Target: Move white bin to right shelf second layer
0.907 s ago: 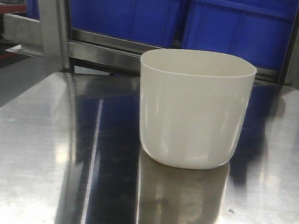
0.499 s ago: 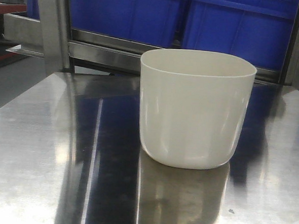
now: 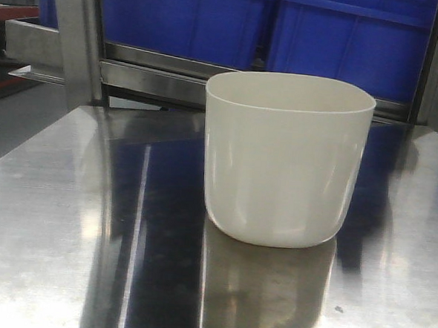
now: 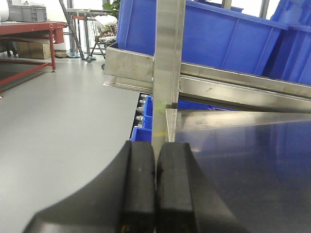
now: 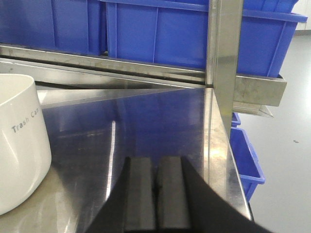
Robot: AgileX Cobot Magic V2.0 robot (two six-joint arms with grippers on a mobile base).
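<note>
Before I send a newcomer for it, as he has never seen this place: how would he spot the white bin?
Find the steel rack loaded with blue crates; a shiny steel table runs up to it. The white bin stands upright there, the only cream-white, rounded, open-topped tub; the crates are rectangular.

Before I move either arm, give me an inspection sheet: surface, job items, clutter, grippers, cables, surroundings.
Surface: steel table top, shiny and reflective, with one small speck near the front right.
Job's things: white bin upright on the table, open top, nothing gripping it; grey lettering on its wall in the right wrist view. The right shelf second layer cannot be made out in these views.
Clutter: nothing seen.
Grippers: left gripper has its fingers shut and empty, by the table's left edge. Right gripper has its fingers shut and empty, over the table, with the bin to its left.
Cables: nothing seen.
Surroundings: blue crates on a steel rack behind the table; a red bench across the grey floor.
</note>
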